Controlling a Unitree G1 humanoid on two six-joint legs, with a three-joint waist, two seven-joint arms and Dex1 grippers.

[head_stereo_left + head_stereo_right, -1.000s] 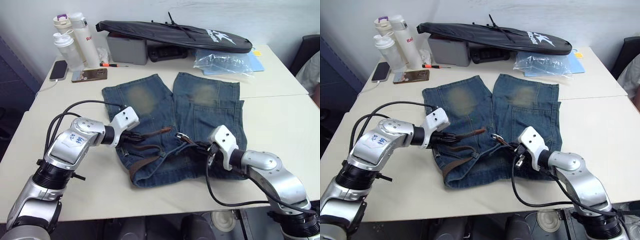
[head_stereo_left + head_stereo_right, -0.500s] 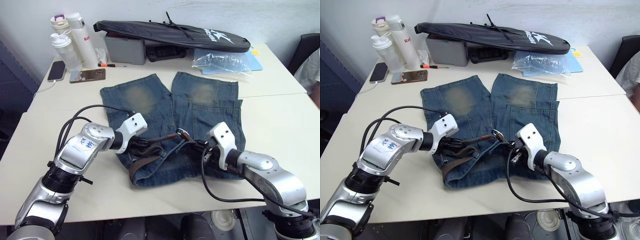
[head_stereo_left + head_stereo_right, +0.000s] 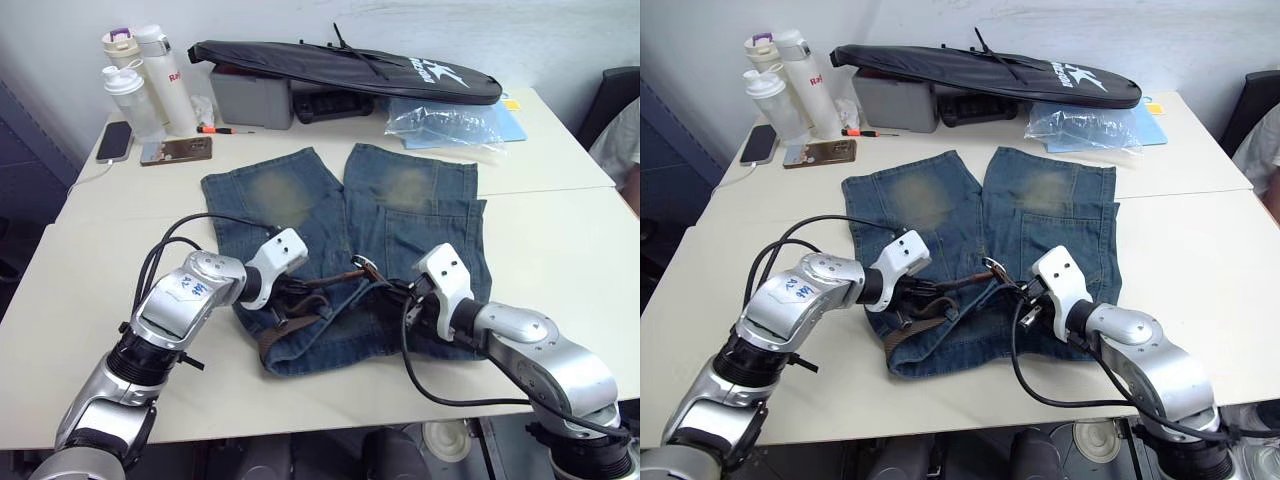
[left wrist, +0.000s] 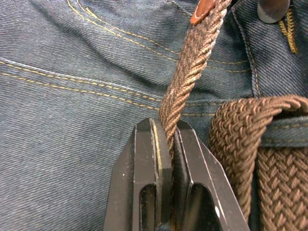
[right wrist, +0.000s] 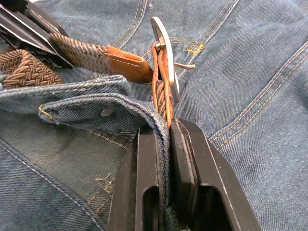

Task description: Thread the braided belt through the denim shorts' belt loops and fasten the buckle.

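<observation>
Both grippers (image 4: 166, 139) (image 5: 166, 132) pinch the braided belt (image 4: 187, 77), apparently near the buckle (image 5: 166, 57).

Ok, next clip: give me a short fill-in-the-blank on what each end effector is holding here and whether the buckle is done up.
1. The left end effector is shut on the woven part of the braided ____.
2. The right end effector grips the strap just behind the silver ____.
3. The leather tip lies beside the buckle, so the belt is not yet ____.
4. Both straps lie over the denim ____.

Missing words: belt; buckle; fastened; shorts
</observation>
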